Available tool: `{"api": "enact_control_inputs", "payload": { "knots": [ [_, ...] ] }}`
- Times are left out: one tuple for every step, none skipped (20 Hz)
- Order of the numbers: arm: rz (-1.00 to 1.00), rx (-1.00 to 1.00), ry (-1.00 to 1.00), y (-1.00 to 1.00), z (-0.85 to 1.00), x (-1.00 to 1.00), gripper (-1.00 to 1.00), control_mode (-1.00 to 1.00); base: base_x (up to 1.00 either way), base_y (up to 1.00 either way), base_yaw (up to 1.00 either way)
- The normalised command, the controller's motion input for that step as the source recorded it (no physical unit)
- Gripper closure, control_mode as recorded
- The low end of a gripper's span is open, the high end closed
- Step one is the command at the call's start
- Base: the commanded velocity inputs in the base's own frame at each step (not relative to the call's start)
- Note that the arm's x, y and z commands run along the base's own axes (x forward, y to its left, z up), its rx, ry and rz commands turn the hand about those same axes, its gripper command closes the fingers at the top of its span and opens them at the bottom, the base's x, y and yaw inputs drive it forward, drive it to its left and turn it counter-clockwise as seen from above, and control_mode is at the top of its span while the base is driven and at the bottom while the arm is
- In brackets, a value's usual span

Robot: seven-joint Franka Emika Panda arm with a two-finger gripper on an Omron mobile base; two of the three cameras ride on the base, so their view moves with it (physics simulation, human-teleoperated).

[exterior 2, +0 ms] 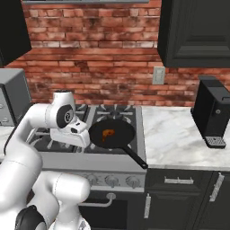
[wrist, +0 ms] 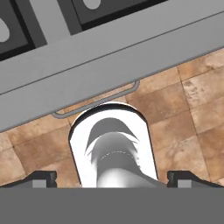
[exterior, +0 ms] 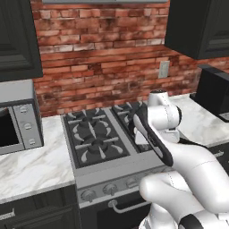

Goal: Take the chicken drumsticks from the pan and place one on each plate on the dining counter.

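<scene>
— Pincer state?
— My gripper (wrist: pixel 111 178) stands wide apart, holding nothing, above the stove (exterior: pixel 96 143) front edge.
— The drumsticks?
— Two reddish-orange drumsticks lie in the pan (exterior 2: pixel 112 134), on the stove's right front burner.

text on microwave (exterior: pixel 15 127), left edge of frame: none legible, panel just grey w/ round knobs
stove knobs (exterior 2: pixel 111 180), lower centre: no markings readable
coffee machine (exterior 2: pixel 212 114), right side: no brand or label visible
wall outlet (exterior 2: pixel 157 75): blank
</scene>
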Motion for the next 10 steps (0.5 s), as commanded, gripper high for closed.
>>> {"api": "enact_control_inputs", "payload": {
  "knots": [
    [0.0, 0.0, 0.0, 0.0, 0.0, 0.0, -1.0, 1.0, 0.0, 0.0, 0.0],
    [0.0, 0.0, 0.0, 0.0, 0.0, 0.0, -1.0, 1.0, 0.0, -0.06, 0.0],
    [0.0, 0.0, 0.0, 0.0, 0.0, 0.0, -1.0, 1.0, 0.0, -0.08, 0.0],
    [0.0, 0.0, 0.0, 0.0, 0.0, 0.0, -1.0, 1.0, 0.0, -0.12, 0.0],
    [0.0, 0.0, 0.0, 0.0, 0.0, 0.0, -1.0, 1.0, 0.0, -0.15, 0.0],
    [0.0, 0.0, 0.0, 0.0, 0.0, 0.0, -1.0, 1.0, 0.0, -0.19, 0.0],
    [0.0, 0.0, 0.0, 0.0, 0.0, 0.0, -1.0, 1.0, 0.0, -0.22, 0.0],
    [0.0, 0.0, 0.0, 0.0, 0.0, 0.0, -1.0, 1.0, 0.08, -0.26, 0.0],
    [0.0, 0.0, 0.0, 0.0, 0.0, 0.0, -1.0, 1.0, 0.27, -0.36, 0.0],
    [0.0, 0.06, 0.0, -0.4, 0.0, 0.41, -1.0, -1.0, 0.0, 0.0, 0.0]
  ]
}}
